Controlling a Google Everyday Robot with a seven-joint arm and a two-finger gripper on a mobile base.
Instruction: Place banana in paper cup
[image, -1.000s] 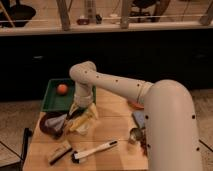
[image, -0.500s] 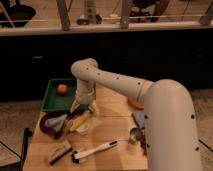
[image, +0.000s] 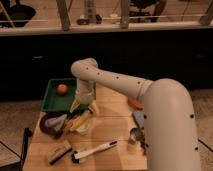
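Judging progress: placement not confirmed, likely early stage. Hand (image: 83, 106) low over table (image: 112, 125); gripper open. Banana (image: 79, 121), small, yellow, slightly curved, lies just camera-side of hand, apparently not lifted. Paper cup (image: 86, 129), pale, touching or just beside banana; can't tell which. Pick-up and drop-in est. outstanding.
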